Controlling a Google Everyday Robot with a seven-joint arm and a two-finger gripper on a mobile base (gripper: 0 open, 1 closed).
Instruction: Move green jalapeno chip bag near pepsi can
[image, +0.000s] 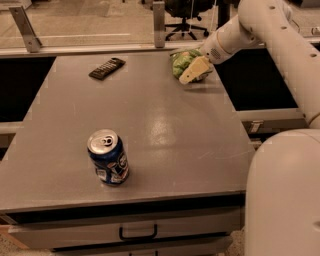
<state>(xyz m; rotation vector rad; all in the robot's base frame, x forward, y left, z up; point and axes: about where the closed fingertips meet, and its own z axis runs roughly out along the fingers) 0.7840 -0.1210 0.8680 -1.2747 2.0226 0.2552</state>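
The green jalapeno chip bag (182, 62) lies crumpled at the far right of the grey table (150, 125). My gripper (196, 70) comes in from the upper right on a white arm and sits right at the bag's near right side, one cream finger (193, 70) lying over the bag. The pepsi can (107, 157) stands upright near the table's front left, blue with a silver top, far from the bag and the gripper.
A flat black snack bar (106, 68) lies at the far left of the table. A drawer handle (137, 233) shows under the front edge. My white arm (282, 195) fills the lower right. An office chair (186, 20) stands beyond the glass rail.
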